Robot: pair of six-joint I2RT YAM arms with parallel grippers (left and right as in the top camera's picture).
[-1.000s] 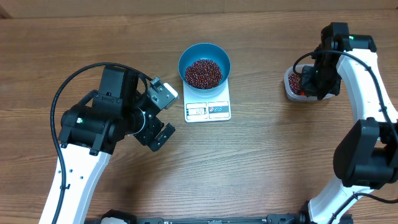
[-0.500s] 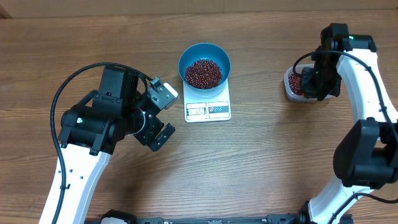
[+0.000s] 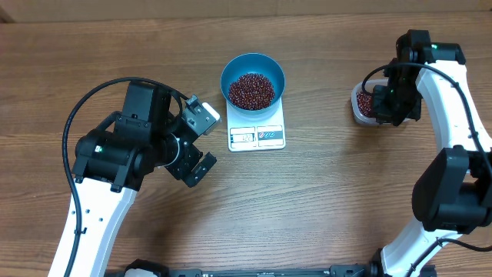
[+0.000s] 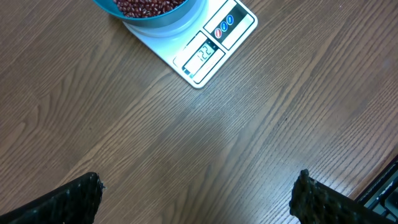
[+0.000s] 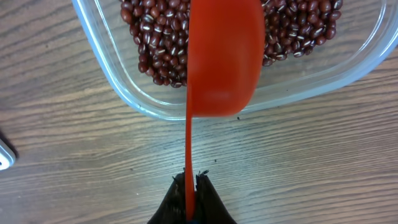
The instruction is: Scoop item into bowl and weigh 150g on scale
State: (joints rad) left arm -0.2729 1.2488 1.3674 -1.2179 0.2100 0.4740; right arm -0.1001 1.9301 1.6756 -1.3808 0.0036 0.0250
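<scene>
The blue bowl (image 3: 253, 80) stands on the white scale (image 3: 257, 132) at the table's middle back, with a heap of dark red beans (image 3: 250, 90) in it; the bowl (image 4: 155, 15) and scale (image 4: 208, 50) also show at the top of the left wrist view. My left gripper (image 3: 198, 143) hangs open over bare wood, left of the scale. My right gripper (image 5: 188, 180) is shut on the thin handle of an orange-red scoop (image 5: 221, 56), whose cup sits turned on edge over the near rim of a clear container (image 5: 124, 93) of beans (image 5: 155, 43).
The clear container (image 3: 361, 102) stands at the right back of the table, partly hidden under my right arm. Wood tabletop lies around the scale on all sides. A dark table edge shows at the lower right of the left wrist view.
</scene>
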